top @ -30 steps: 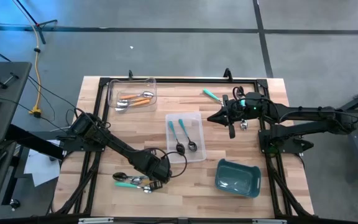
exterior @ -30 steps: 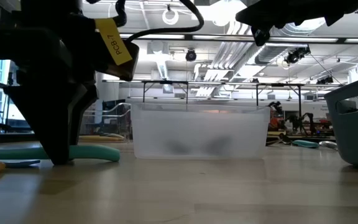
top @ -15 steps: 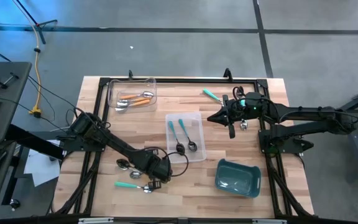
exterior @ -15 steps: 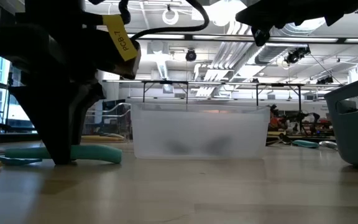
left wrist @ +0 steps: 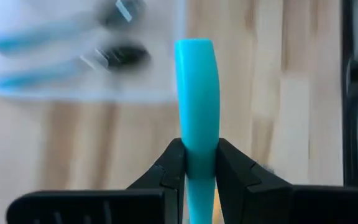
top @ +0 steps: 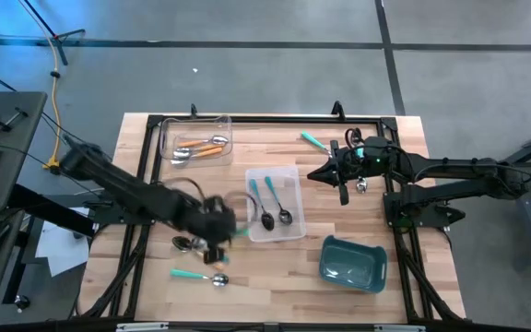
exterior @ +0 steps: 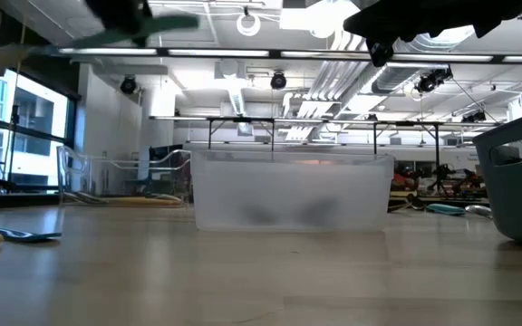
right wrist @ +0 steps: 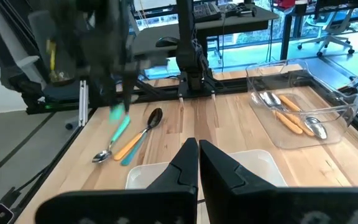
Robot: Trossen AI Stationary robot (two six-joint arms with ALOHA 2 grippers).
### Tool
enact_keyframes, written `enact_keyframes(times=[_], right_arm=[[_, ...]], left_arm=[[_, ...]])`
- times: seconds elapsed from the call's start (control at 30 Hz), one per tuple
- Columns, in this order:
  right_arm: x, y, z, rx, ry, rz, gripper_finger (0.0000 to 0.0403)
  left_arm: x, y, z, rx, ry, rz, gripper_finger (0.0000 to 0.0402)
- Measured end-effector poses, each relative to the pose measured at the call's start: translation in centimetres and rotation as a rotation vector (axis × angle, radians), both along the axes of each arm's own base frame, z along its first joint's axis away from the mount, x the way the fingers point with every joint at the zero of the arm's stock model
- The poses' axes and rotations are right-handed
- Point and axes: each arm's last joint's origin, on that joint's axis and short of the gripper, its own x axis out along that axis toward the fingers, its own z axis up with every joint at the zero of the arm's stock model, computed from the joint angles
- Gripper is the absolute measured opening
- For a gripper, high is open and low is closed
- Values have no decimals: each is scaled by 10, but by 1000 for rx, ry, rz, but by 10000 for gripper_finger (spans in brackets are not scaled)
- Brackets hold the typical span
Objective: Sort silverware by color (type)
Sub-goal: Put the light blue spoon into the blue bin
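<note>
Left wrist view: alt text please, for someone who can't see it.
The left pincer is shut on a teal spoon handle that stands straight up between its fingers, above the wooden table. Behind it, blurred, lies a clear tray with teal-handled spoons inside.

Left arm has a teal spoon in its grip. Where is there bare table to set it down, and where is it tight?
The left gripper grips the teal spoon. Bare wood lies between the orange-spoon tray and the middle tray, and between the middle tray and the teal bin. It is crowded at the loose spoons near the front left edge, and around the right gripper.
</note>
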Motion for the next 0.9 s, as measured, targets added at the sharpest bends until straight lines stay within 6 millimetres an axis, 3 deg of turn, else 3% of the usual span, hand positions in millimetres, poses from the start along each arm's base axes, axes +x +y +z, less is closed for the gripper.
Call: enact_keyframes(times=[0.2, 0.33, 0.47, 0.63, 0.77, 0.9], right_arm=[[0, 0, 3, 30, -24, -1, 0], [1, 1, 4, 33, -35, 19, 0], [1, 1, 4, 32, -36, 21, 0], [2, 1, 11, 63, -106, 21, 0], [2, 1, 18, 74, -171, 21, 0], [2, 0, 18, 67, -172, -5, 0]], left_arm=[[-31, 40, 62, 139, -356, 212, 41], [-46, 64, 75, 187, -581, 310, 41], [-54, 82, 62, 146, -776, 334, 41], [-59, 100, 31, 73, -982, 331, 41], [-59, 116, 12, 46, -1024, 326, 41], [-58, 128, 7, 18, -1034, 254, 41]])
